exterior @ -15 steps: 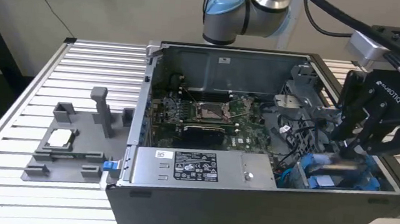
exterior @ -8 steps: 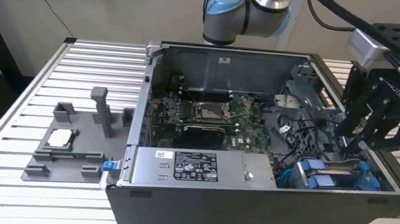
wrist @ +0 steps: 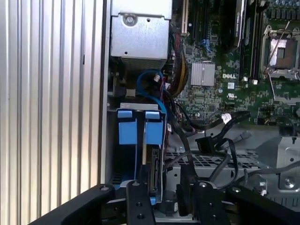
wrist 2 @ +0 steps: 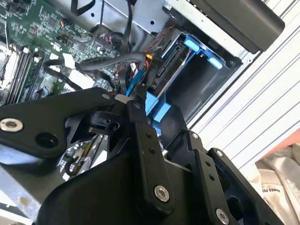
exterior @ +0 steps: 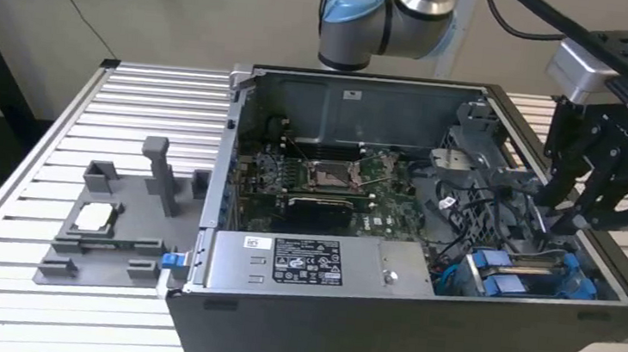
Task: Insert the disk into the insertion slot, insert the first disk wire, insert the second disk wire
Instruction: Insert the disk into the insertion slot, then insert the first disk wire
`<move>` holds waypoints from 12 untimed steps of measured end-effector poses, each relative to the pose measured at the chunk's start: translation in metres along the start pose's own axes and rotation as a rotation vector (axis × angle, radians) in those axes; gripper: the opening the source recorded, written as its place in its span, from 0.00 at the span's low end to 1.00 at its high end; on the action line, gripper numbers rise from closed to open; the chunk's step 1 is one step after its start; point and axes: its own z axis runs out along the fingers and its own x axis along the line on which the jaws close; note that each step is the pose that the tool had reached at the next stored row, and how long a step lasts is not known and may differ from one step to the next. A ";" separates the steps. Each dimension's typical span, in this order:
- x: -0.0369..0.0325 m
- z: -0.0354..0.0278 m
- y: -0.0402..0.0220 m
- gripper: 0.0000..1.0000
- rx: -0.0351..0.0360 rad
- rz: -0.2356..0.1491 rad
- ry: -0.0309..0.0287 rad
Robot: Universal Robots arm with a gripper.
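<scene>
The disk (wrist: 153, 171) stands on edge inside the insertion slot (wrist: 112, 150), connector end exposed for wiring. The gripper (exterior: 578, 214) hangs just above; it holds nothing. Beyond, loose black cables (wrist: 213, 140) cross the motherboard (wrist: 220, 56).

The insertion slot (exterior: 494, 284), a grey metal cage with blue plastic clips, is set just beside the end of the silver power-supply box (exterior: 295, 261). The disk (wrist: 154, 176) is seated inside the cage in its blue carrier, with its connector edge left exposed. A blue wire (wrist: 149, 79) is looped between the box and the cage. A black-plugged wire (wrist: 206, 143) is seen loose, farther from the box than the cage, its plug joined to nothing.
</scene>
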 end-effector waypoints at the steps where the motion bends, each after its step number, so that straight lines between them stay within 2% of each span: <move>1: 0.0000 0.0000 0.0001 0.41 0.0159 -0.002 -0.0027; 3: -0.0001 -0.0001 0.0006 0.41 0.0488 -0.006 -0.0061; 7: -0.0005 0.0003 0.0010 0.41 0.0958 -0.019 -0.0128; 8: -0.0006 0.0005 0.0010 0.41 0.1037 -0.023 -0.0148; 10: -0.0010 0.0016 0.0011 0.41 0.1147 -0.031 -0.0176; 12: -0.0023 0.0033 0.0010 0.41 0.1199 -0.039 -0.0185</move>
